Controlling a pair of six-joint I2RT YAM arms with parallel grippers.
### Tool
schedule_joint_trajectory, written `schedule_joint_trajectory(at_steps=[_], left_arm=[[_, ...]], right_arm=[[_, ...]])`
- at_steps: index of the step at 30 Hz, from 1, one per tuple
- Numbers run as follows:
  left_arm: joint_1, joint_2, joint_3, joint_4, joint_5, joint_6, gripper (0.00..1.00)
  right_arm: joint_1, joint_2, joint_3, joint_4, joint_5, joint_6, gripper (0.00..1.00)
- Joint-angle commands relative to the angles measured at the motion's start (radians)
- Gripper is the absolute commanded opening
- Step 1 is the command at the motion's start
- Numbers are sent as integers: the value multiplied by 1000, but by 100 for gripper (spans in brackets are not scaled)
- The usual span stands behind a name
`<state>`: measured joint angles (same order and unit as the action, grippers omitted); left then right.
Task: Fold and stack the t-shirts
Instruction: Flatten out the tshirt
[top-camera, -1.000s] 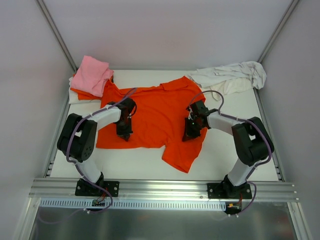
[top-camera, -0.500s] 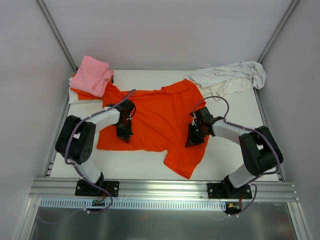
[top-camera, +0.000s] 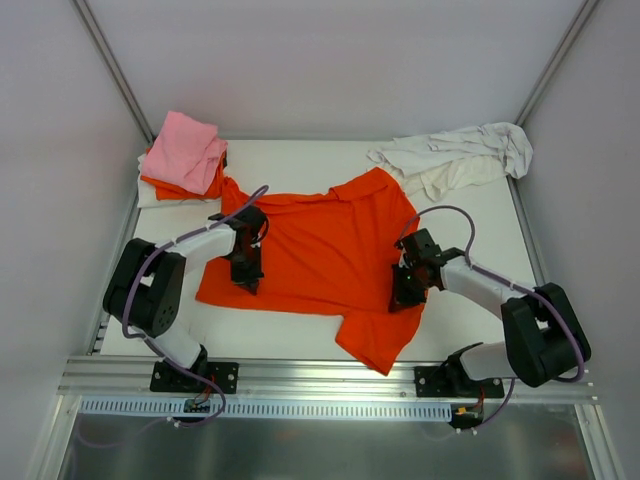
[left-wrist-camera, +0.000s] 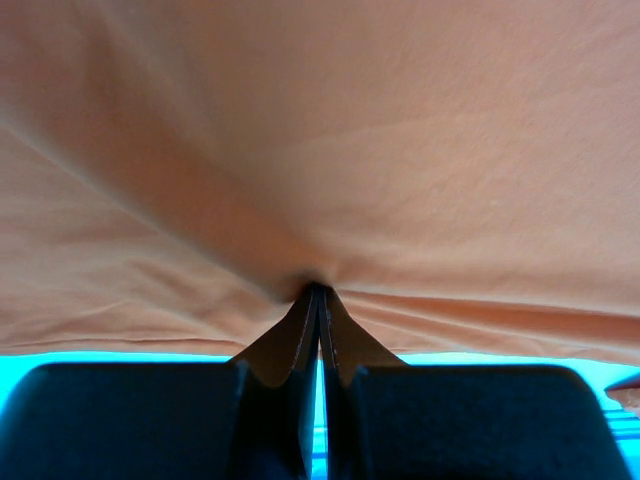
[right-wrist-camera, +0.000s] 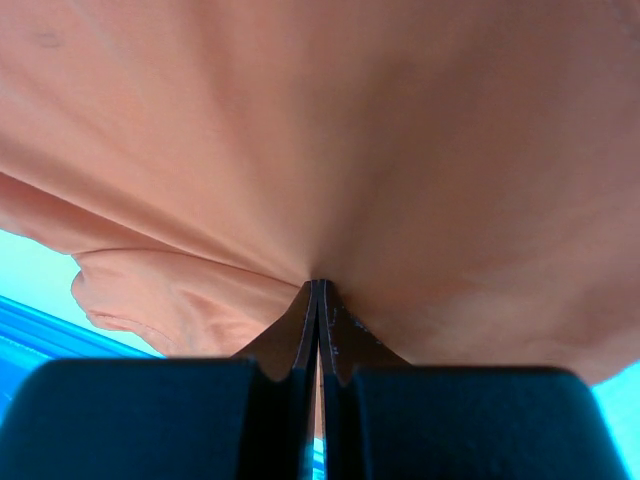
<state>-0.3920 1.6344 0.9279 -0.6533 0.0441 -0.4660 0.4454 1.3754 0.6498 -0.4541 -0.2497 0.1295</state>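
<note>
A bright orange t-shirt (top-camera: 320, 245) lies spread on the white table, one sleeve trailing toward the near edge. My left gripper (top-camera: 247, 282) is shut, its tips pressed down on the shirt's left part. At the shirt's right edge my right gripper (top-camera: 403, 298) is shut and pressed onto the cloth in the same way. In the left wrist view the left gripper (left-wrist-camera: 318, 290) dents the orange cloth (left-wrist-camera: 350, 130), with creases running to the tips. In the right wrist view the right gripper (right-wrist-camera: 320, 283) dents the orange cloth (right-wrist-camera: 400, 130). I seem to have cloth pinched between each pair of jaws.
At the back left a folded pink t-shirt (top-camera: 183, 150) tops a stack with orange cloth (top-camera: 212, 183) and white cloth (top-camera: 150, 196) under it. A crumpled white t-shirt (top-camera: 455, 155) lies at the back right. White walls enclose the table (top-camera: 470, 225); a metal rail (top-camera: 320, 375) runs along its near edge.
Both grippers slid toward the near edge, the right one farther and also to the right. The orange shirt shifted with them, away from the back-left stack.
</note>
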Motion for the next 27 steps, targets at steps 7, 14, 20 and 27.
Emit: schedule_joint_trajectory(at_steps=[7, 14, 20, 27], left_arm=[[-2, -114, -70, -106, 40, -25, 0], [-4, -183, -136, -115, 45, -33, 0], [-7, -248, -169, -124, 17, -51, 0], [-8, -240, -155, -94, -36, -69, 0]], right_arm=[[-10, -76, -24, -93, 59, 1, 0], [-10, -134, -44, -115, 59, 33, 0], [-10, -185, -52, -132, 69, 50, 0], [-8, -179, -39, -133, 78, 48, 0]])
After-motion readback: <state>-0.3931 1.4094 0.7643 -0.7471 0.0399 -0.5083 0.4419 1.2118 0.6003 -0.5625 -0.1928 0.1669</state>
